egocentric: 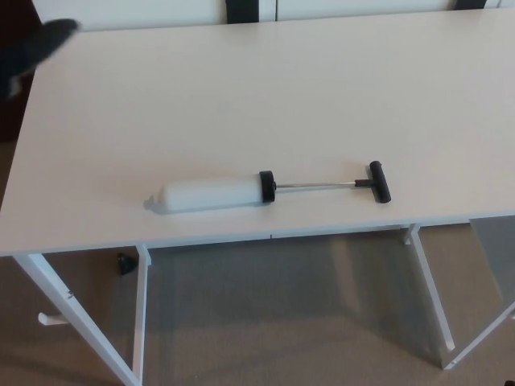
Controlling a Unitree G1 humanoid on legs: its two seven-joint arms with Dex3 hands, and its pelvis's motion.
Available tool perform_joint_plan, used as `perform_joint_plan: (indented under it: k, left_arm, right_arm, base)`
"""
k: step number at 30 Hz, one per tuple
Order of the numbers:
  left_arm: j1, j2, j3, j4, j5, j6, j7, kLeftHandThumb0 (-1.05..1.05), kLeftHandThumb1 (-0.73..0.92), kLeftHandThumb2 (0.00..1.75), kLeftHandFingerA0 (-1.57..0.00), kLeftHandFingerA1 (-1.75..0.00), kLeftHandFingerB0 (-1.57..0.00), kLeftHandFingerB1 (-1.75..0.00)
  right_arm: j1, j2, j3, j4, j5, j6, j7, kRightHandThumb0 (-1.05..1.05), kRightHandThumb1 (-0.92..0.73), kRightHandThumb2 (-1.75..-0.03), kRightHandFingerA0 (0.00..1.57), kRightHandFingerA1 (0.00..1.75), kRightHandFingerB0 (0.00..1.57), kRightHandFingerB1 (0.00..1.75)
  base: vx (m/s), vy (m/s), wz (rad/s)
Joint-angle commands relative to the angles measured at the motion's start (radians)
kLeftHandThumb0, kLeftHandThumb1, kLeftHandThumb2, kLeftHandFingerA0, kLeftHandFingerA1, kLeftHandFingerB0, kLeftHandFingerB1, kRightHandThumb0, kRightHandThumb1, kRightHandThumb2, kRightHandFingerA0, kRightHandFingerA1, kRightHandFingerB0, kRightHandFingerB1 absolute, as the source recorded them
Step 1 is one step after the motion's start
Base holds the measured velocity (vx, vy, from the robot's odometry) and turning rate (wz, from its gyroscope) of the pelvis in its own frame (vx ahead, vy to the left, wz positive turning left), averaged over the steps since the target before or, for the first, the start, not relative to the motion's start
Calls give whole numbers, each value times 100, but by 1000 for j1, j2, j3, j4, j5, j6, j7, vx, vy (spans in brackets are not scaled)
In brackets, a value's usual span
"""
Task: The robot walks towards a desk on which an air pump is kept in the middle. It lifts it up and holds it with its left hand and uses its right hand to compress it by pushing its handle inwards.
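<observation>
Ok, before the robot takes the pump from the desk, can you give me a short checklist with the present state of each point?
1. Air pump lies flat on the desk, near its front edge: ok.
2. Handle pulled out, rod showing: ok.
3. White barrel free, nothing touching it: ok.
4. Left robot hand in view: ok, but blurred at the upper left corner, far from the pump.
5. Left robot hand open: cannot tell.
6. Right robot hand in view: not ok.

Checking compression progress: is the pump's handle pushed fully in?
No, the handle sits away from the white barrel, with the metal rod exposed between.
</observation>
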Motion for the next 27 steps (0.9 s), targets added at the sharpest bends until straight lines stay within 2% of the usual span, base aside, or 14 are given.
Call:
perform_joint_plan:
  k: [1, 4, 5, 14, 15, 18, 19, 24, 27]
  left_arm:
    - [-324, 0, -765, 475, 623, 21, -282, -61, 40, 72, -17, -42, -6, -30]
    - [-326, -2, -803, 527, 641, 6, -265, -60, 40, 71, -19, -42, -7, -31]
    - [-325, -10, -829, 560, 661, 2, -258, -32, 28, 86, -1, -49, 0, -49]
    - [-338, -31, -979, 702, 733, -23, -248, -33, 26, 86, 0, -49, 0, -48]
    - [-337, -31, -994, 700, 733, -17, -246, -64, 41, 72, -11, -40, -5, -27]
    - [-343, -44, -1029, 702, 730, 3, -237, -63, 41, 71, -10, -40, -6, -25]
    - [-349, -53, -1040, 715, 736, 0, -225, -33, 30, 87, 0, -48, 0, -49]
    - [-371, -69, -1078, 753, 752, -4, -185, -33, 29, 87, 0, -49, 0, -49]
    - [-388, -66, -1137, 792, 843, -48, -123, -34, 28, 87, -1, -49, 0, -47]
  right_arm:
    - [-11, -21, 16, -51, -24, 39, -50, -24, -62, -58, 71, 43, 58, 41]
    - [-15, -25, 19, -50, -25, 38, -45, -23, -63, -58, 70, 44, 58, 41]
    - [-17, -27, 21, -50, -26, 38, -44, -21, -61, -58, 72, 45, 60, 42]
    - [-18, -22, 26, -58, -25, 40, -48, -22, -64, -59, 74, 44, 61, 41]
    - [-13, -23, 27, -58, -25, 37, -44, -23, -62, -58, 74, 45, 61, 41]
    - [-14, -26, 27, -63, -26, 38, -51, -24, -61, -58, 71, 44, 62, 41]
    - [-17, -25, 28, -72, -25, 43, -51, -21, -61, -58, 74, 45, 61, 42]
    - [-25, -26, 29, -92, -24, 57, -48, -21, -63, -59, 74, 44, 62, 42]
    - [-29, -26, 35, -102, -34, 58, -60, -24, -62, -58, 75, 44, 64, 42]
  base:
    - [0, 0, 0]
    - [0, 0, 0]
    - [0, 0, 0]
    - [0, 0, 0]
    - [0, 0, 0]
    - [0, 0, 0]
    - [0, 0, 0]
    - [0, 0, 0]
    - [0, 0, 0]
